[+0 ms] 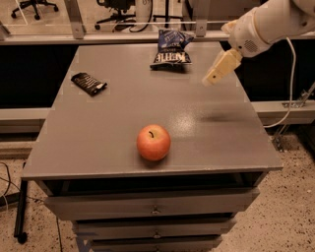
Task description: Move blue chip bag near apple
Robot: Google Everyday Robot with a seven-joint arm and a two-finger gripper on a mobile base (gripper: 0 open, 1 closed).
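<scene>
Grey surface [98, 142] on top of a stack of drawers [152, 206], with speckled floor to either side. Beyond the far rail, chair bases [34, 6] cut off by the top edge.

Pale, tapered end effector [220, 69] hanging above the far right part of the surface, tipped down and to the left. Seen from one side only, so apart or together: cannot tell. Faint dark shadow [216, 117] on the surface nearer the camera. White arm [268, 22] rising up and right from it, cut off by the top and right edges. Thin white cable [290, 98] drooping from the arm toward the floor.

Blue chip bag [171, 49] lying at the far edge of the surface, just left of the end effector and not touching it. Crinkled, with white lettering on a dark band, too blurred to read.

Apple [153, 142] near the front edge, about midway across, stem up, well apart from the bag.

Black wrapper [88, 83] flat at the far left, apart from both, print unreadable.

Lowest drawers cut off by the bottom edge.
</scene>
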